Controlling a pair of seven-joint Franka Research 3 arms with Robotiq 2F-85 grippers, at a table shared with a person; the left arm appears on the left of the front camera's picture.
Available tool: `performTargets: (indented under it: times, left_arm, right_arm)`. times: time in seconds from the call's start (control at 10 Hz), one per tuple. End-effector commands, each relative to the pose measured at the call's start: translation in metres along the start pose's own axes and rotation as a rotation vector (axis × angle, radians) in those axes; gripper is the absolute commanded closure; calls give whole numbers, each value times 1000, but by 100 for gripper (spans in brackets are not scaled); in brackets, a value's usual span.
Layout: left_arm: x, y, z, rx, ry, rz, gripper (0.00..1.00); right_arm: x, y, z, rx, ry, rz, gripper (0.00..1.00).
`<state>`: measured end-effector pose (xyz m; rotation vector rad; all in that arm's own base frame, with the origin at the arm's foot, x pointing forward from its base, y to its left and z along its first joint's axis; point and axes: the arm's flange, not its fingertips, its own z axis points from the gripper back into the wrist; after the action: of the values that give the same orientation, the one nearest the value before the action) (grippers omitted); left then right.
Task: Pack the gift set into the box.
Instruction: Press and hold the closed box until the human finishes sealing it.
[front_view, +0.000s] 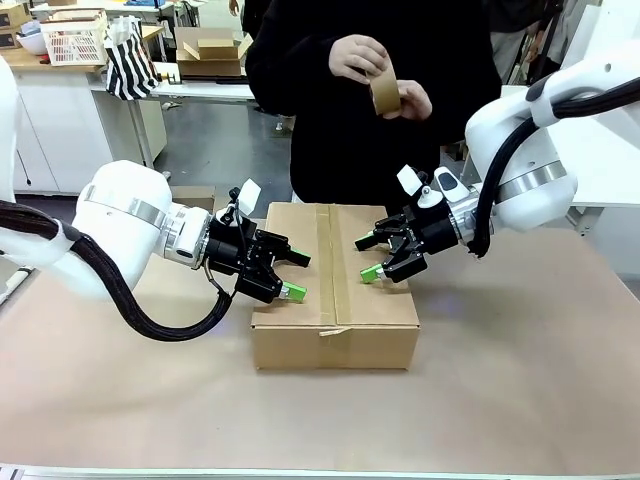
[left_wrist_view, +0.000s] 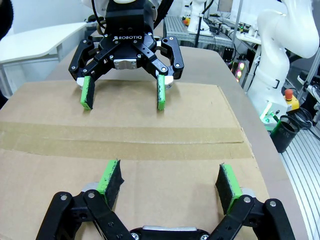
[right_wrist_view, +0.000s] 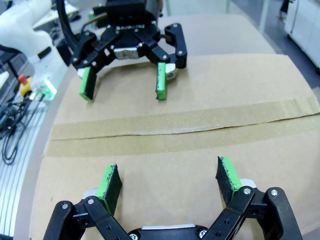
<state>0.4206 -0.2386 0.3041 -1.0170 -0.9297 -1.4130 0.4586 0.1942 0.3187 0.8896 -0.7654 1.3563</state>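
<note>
tape (front_view: 335, 270) ran along the top seam of the box (front_view: 335, 345) in the front view; the box sat in the middle of the desk (front_view: 520, 380) with its flaps shut. the left hand (front_view: 297, 275) was low over the box's left side and the right hand (front_view: 366, 259) low over its right side, both with fingers spread and gripping nothing. whether the pads touched the cardboard could not be told. behind the box a person (front_view: 370, 140) stood holding a roll of brown tape (front_view: 385, 92) at chest height. in the left wrist view the left hand (left_wrist_view: 169, 177) was open at the bottom edge above the box top (left_wrist_view: 200, 110), the tape (left_wrist_view: 125, 140) crossed just ahead of it, and the right hand (left_wrist_view: 124, 92) faced it from beyond the strip, also open. in the right wrist view the right hand (right_wrist_view: 167, 180) was open and empty over the cardboard (right_wrist_view: 225, 80), with the tape (right_wrist_view: 175, 130) between it and the open left hand (right_wrist_view: 122, 82) opposite.
</note>
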Motion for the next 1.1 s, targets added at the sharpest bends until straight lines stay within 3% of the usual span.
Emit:
performTargets:
  times: [0.0,1.0]
  left_arm:
    - [-2,-2,0,-4,-4,-8,0]
    - [-2,-2,0,-4,-4,-8,0]
  right_arm:
    - [-3,1,-1,-3,-9,-9,0]
    - [-3,1,-1,-3,-9,-9,0]
